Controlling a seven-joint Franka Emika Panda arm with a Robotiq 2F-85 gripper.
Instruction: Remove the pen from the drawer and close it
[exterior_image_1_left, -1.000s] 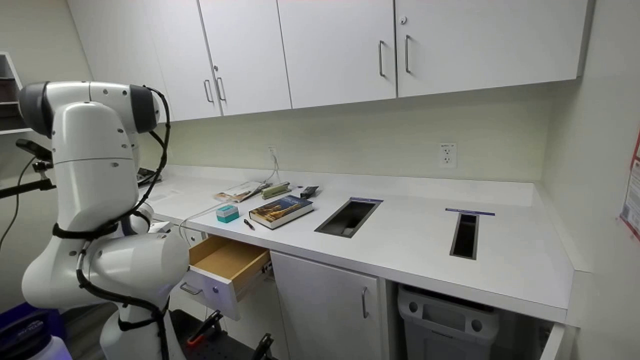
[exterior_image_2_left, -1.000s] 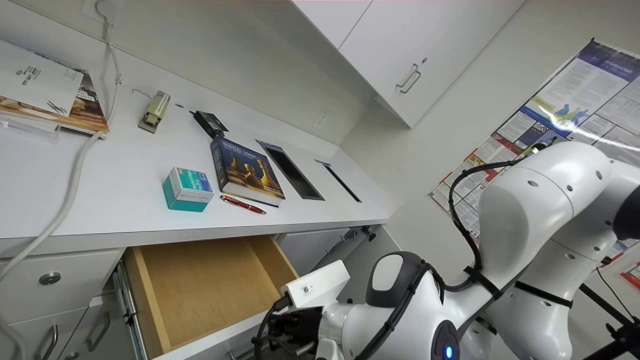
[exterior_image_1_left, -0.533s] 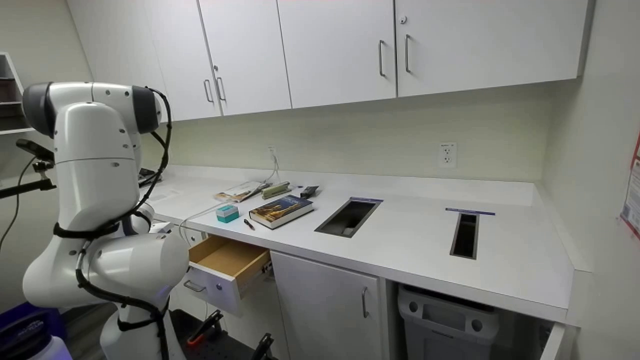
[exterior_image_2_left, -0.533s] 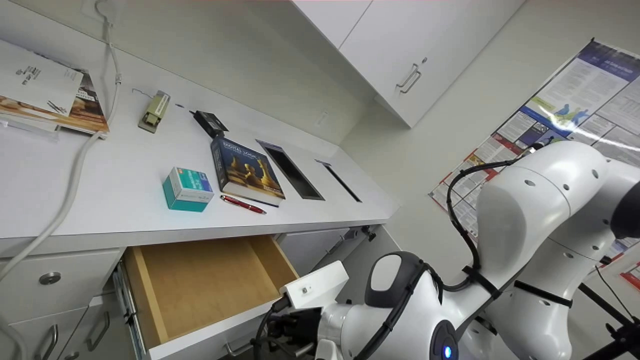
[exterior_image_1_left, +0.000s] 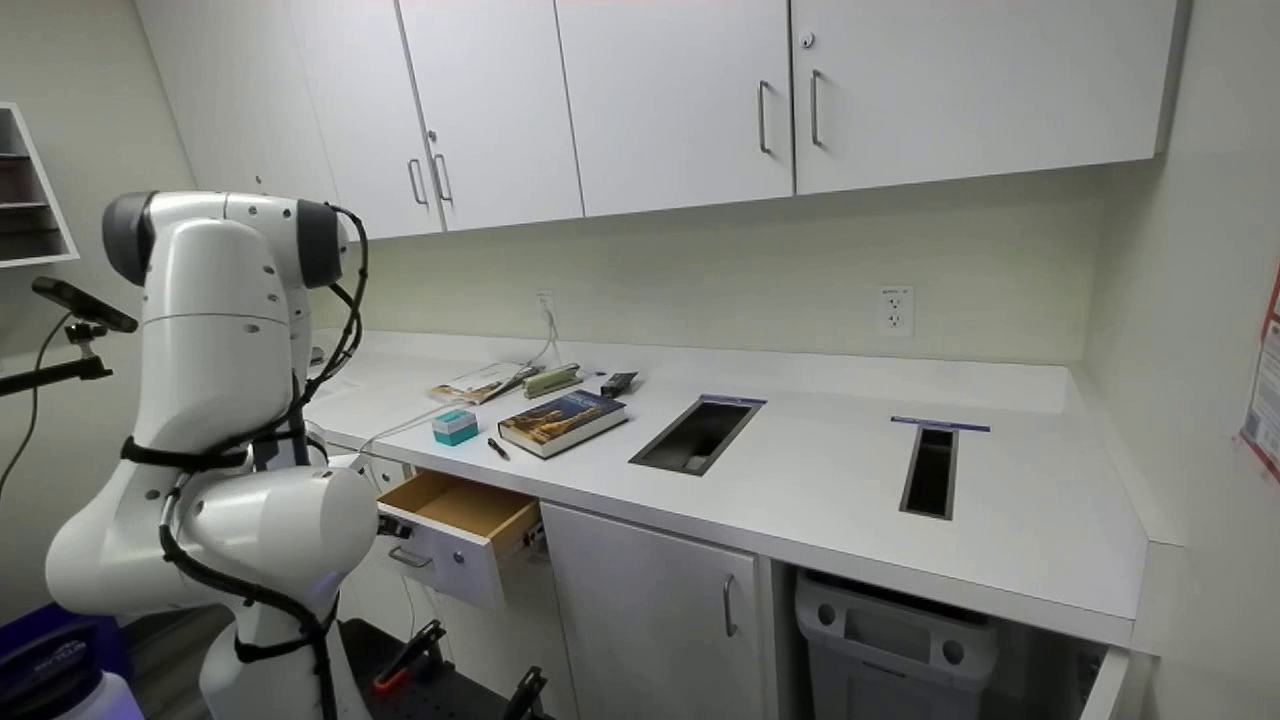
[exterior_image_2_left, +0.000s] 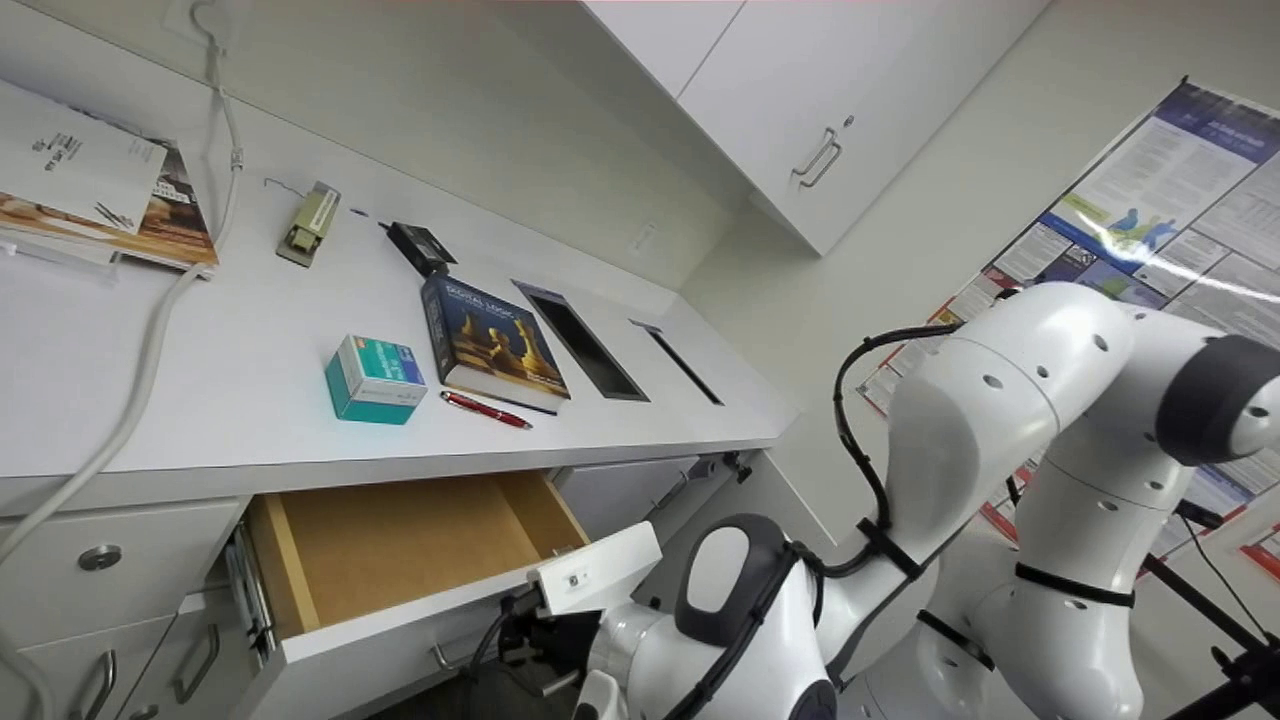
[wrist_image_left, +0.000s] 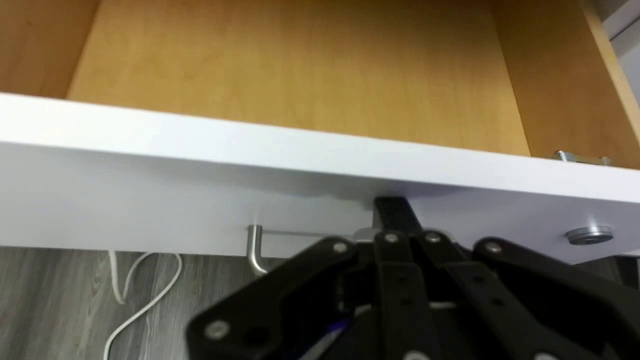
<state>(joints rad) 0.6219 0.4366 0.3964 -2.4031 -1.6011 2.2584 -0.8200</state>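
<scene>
In the wrist view you are holding the hand (wrist_image_left: 395, 215) with its fingers closed together, their tips standing at the outer face of the white front panel (wrist_image_left: 150, 195) of the drawer (wrist_image_left: 300, 75); that view is leaving it unclear whether they are touching it. Beside the hand, a metal pull handle (wrist_image_left: 254, 245) is jutting out, partly hidden, and farther along a round lock (wrist_image_left: 590, 236) is sitting in the panel. Behind the panel the drawer is standing open, its tan wooden bottom showing. Beyond it, in both exterior views, your red pen (exterior_image_2_left: 487, 409) is lying on the white worktop (exterior_image_2_left: 250, 420), just beside the Digital Logic hardcover (exterior_image_2_left: 495, 340), with a teal-and-white carton (exterior_image_2_left: 376, 382) near one end of the pen. Farther back an olive-green stapler (exterior_image_2_left: 309, 223) is resting, and above, white wall cabinets (exterior_image_1_left: 670, 100) are hanging with their doors closed.
</scene>
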